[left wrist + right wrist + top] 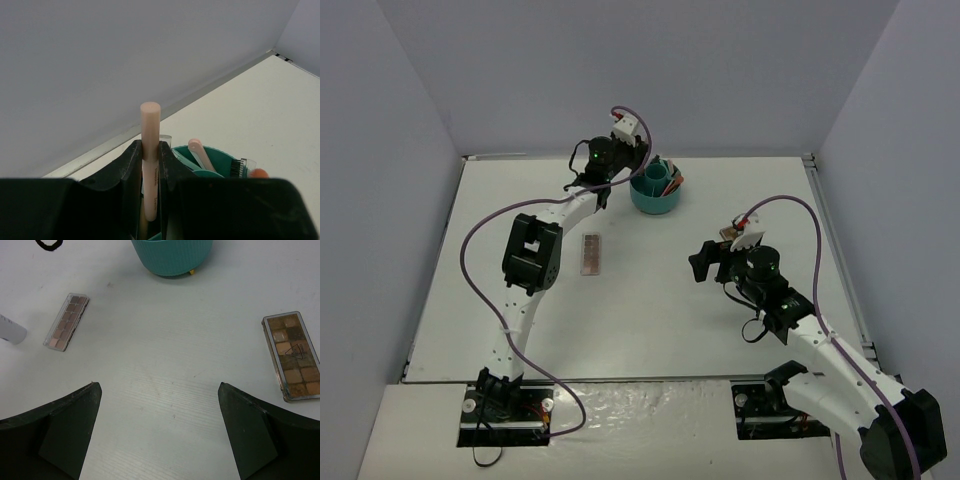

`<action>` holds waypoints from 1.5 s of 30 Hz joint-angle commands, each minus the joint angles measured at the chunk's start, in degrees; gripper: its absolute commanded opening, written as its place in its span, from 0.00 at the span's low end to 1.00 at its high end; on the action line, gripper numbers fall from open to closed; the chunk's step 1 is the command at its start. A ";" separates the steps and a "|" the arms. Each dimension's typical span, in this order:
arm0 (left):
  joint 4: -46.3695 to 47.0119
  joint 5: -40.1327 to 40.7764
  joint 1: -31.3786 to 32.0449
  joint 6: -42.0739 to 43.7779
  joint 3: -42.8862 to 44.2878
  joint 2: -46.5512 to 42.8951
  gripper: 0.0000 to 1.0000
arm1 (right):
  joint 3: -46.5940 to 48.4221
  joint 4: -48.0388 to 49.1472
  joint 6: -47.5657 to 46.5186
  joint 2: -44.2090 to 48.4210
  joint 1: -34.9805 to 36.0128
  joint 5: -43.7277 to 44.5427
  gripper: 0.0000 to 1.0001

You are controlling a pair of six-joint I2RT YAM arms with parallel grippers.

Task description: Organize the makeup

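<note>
Overall, a white table [650, 320] fills the middle of the top view, closed in by plain grey-lavender walls [640, 70] at the back and on both sides. A teal cup [656, 192] stands at the upper centre of the table.

The left arm [532, 255] rises from the lower left, bends at its dark elbow and reaches to the upper centre, ending just left of the cup. In the left wrist view the left gripper [150, 150] is clenched on a pale pink stick [150, 120], held upright with its flat top above the fingers. The cup's rim shows just behind and to the right. It holds another pink stick [200, 152], a small comb-like brush [241, 166] and an orange tip [259, 173].

The right arm [820, 345] comes in from the lower right, its wrist at centre right. The right gripper [157, 430] is released, with its fingers spread wide above bare table and holding nothing.

A pink palette [590, 254] lies flat at centre left of the top view. In the right wrist view a brown palette [293, 356] lies at the right edge, and a white bottle [10, 330] pokes in at the left edge.
</note>
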State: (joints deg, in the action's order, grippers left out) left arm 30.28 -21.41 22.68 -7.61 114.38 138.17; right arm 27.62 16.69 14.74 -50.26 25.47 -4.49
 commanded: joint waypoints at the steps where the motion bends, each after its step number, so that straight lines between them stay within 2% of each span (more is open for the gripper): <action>1: 4.44 -1.00 -0.55 3.22 -0.38 -3.82 0.00 | 0.68 4.29 -0.77 0.07 -0.51 -0.17 1.00; 10: 4.42 -1.33 -0.62 4.12 -3.09 -4.56 0.05 | 0.60 4.23 -0.74 0.25 -0.51 -0.26 1.00; 17: 4.44 -1.44 -0.53 3.57 -4.97 -8.36 0.44 | 0.60 4.14 -0.77 0.69 -0.51 -0.17 1.00; 22: 5.58 -1.54 -0.45 2.75 -8.78 -11.98 0.62 | 0.85 3.90 -0.77 0.94 -0.51 -0.09 1.00; 26: 7.85 -0.01 -0.44 0.74 -12.83 -15.92 0.68 | 1.57 2.38 -0.61 1.29 -0.51 0.92 1.00; 30: 6.29 3.29 -0.27 -2.05 -16.98 -22.22 0.72 | 2.97 -0.15 -0.62 1.30 -0.60 2.73 1.00; 31: 4.90 4.32 -0.26 -2.48 -17.38 -23.11 0.74 | 3.05 -0.60 -0.68 1.36 -0.62 2.92 1.00; 36: -14.41 14.08 0.09 -6.03 -20.08 -33.87 0.86 | 3.59 -1.76 -0.77 2.09 -0.78 3.35 1.00; 39: -30.02 20.22 0.35 -8.95 -20.93 -38.61 0.88 | 3.99 -2.35 -0.59 1.80 -0.78 3.16 1.00; 45: -56.15 24.84 0.23 -12.92 -21.67 -40.61 0.91 | 4.29 -3.26 -0.31 1.67 -0.86 2.68 1.00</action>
State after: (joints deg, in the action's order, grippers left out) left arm -4.69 -2.38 22.81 -16.27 92.75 98.48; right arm 28.96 11.60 14.75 -49.21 25.04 -2.46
